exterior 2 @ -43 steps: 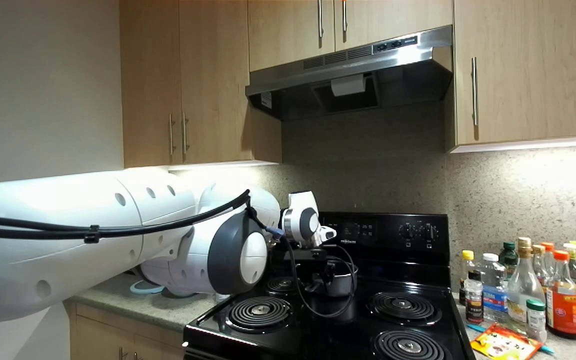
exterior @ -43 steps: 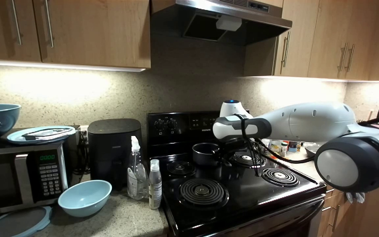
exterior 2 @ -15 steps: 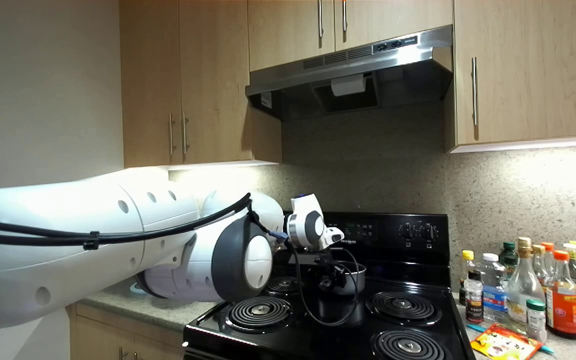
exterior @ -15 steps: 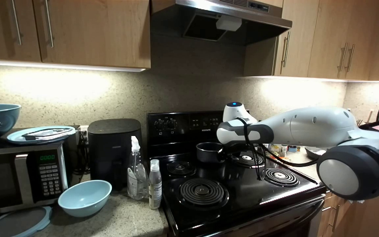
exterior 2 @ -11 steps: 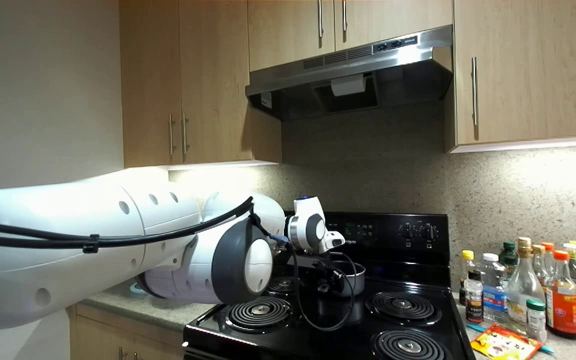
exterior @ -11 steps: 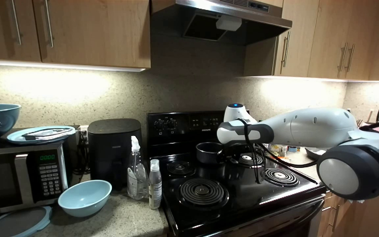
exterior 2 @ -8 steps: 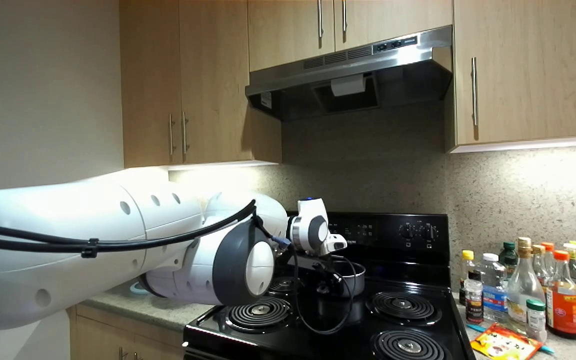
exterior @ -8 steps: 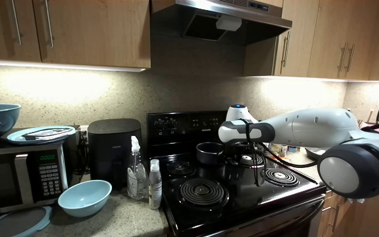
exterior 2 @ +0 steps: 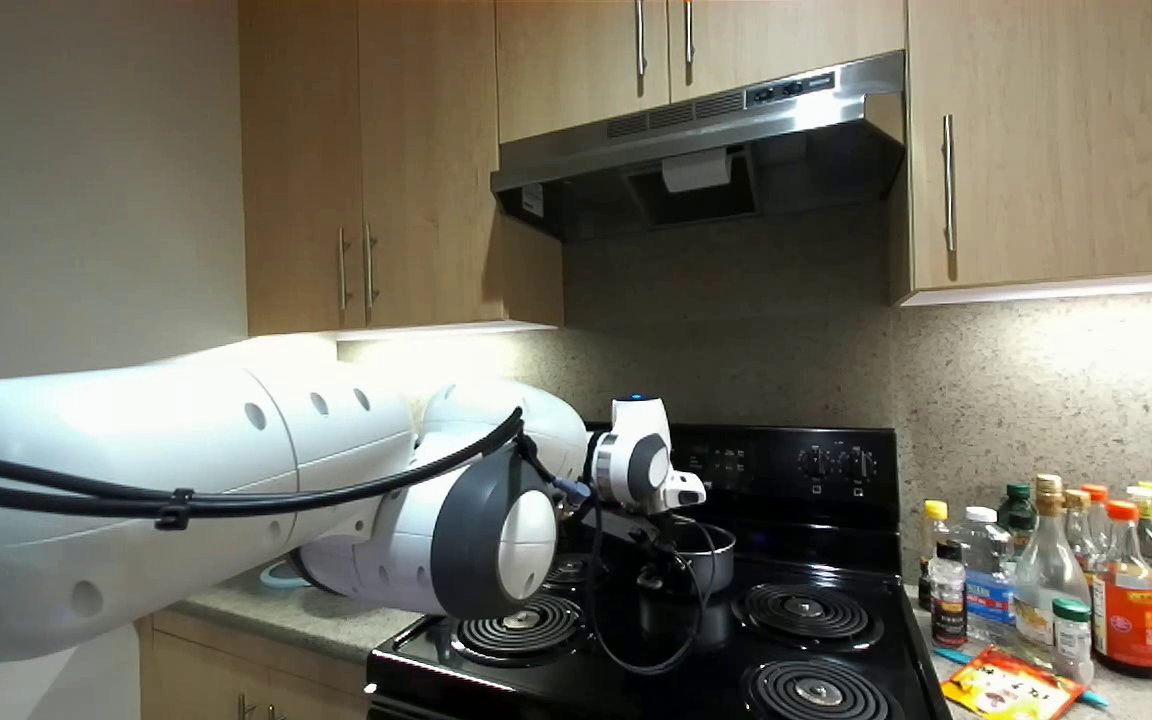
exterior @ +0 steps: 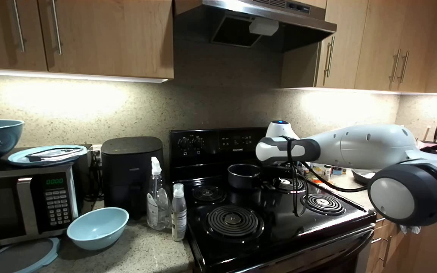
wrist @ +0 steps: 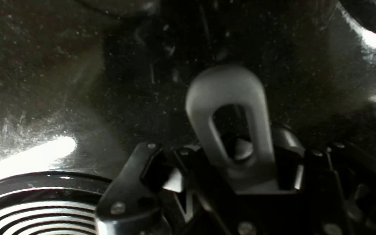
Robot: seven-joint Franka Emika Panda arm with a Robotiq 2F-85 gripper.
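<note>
Pincer (wrist: 251,160), its jaws drawn in, is clamped on the grey handle (wrist: 227,85) of a small saucepan (exterior: 242,182); the handle's looped end pokes up between them in the wrist view, slightly blurred, while the gripping pads are hidden. Largest around it are the pale wood cabinets (exterior 2: 1046,150), hung along the wall in both exterior views. Next comes the black stove (exterior: 279,227) with its four coil burners (exterior: 235,223), and the white robot arm (exterior 2: 136,440) reaches in over it. A steel range hood (exterior 2: 706,138) hangs above. On the counter (exterior: 142,252) left of the stove, in an exterior view, stand a microwave (exterior: 32,212) and a black upright appliance (exterior: 133,172), with a light blue bowl (exterior: 97,231) in front of them. The saucepan itself is upright toward the back of the stove, between the two rear burners; whether its base touches the stovetop, I cannot tell. Smaller again, a clear spray bottle (exterior: 158,208) and a slimmer pump bottle (exterior: 179,218) stand side by side just beside the stove's edge. Beyond the opposite edge, in an exterior view, sauce bottles (exterior 2: 1126,600) crowd together on the counter, and the smallest of the lot, a red-and-yellow packet (exterior 2: 1011,688), lies in front of them.
</note>
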